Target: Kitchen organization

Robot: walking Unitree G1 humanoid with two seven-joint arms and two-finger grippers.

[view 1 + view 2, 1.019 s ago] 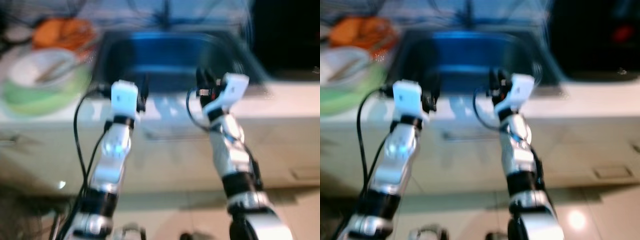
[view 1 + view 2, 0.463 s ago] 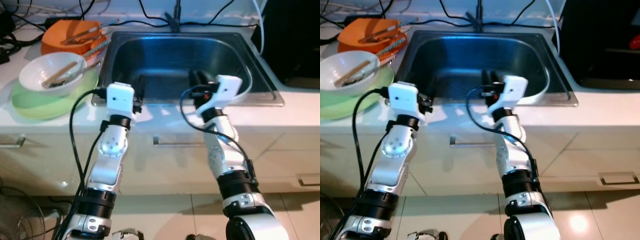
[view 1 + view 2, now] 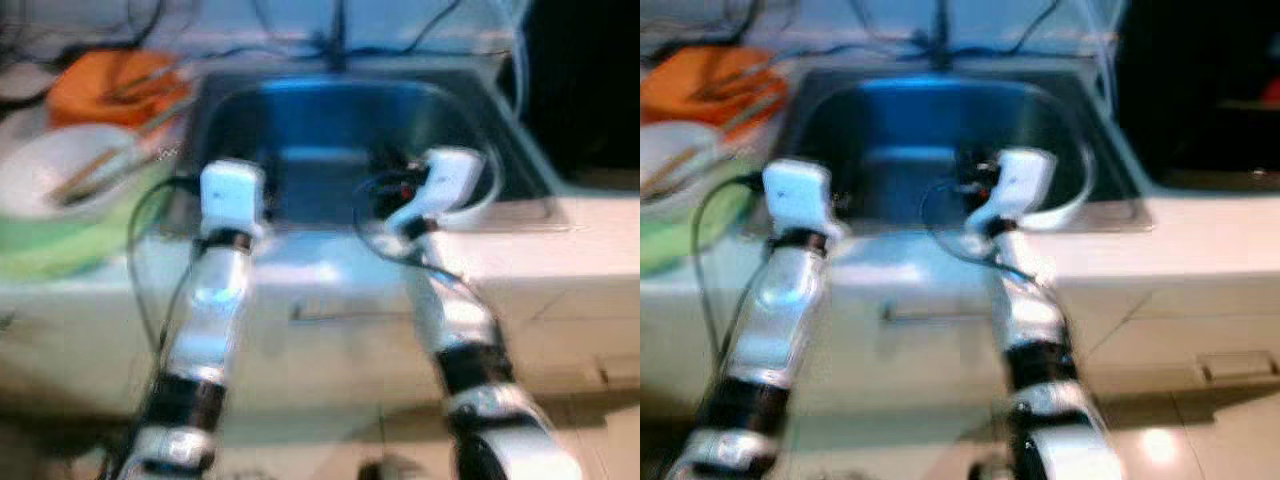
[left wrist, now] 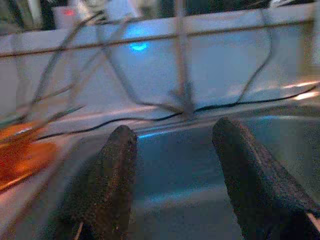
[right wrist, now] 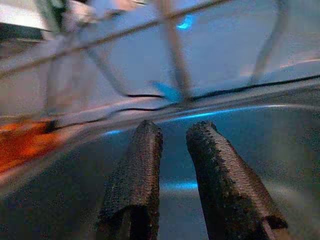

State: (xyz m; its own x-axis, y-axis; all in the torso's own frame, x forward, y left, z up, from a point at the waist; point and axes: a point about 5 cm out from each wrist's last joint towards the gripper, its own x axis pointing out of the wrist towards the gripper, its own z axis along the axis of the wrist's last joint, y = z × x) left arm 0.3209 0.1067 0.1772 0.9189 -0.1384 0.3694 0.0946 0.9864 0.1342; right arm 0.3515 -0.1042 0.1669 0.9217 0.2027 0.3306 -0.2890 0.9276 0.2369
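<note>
Steel sink [image 3: 330, 120] ahead of both claws; left gripper [image 4: 172, 185] apart, right gripper [image 5: 175, 185] nearly together (view newly blurred: robot repositioning, nothing grasped).

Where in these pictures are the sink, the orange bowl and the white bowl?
sink [image 3: 330, 120], left eye view, back wall of the basin.
orange bowl [image 3: 95, 90], left eye view, its rim.
white bowl [image 3: 30, 175], left eye view, inner wall.

A pale counter [image 3: 560, 235] runs across the room with a steel sink [image 3: 330, 120] sunk into it, lit blue inside. Below are light cabinet fronts with a drawer handle [image 3: 930, 313]. Behind the sink, dark cables [image 4: 150, 95] trail along a white wall [image 4: 210, 55]. The tiled floor [image 3: 1200, 440] shines with a glare spot.
</note>
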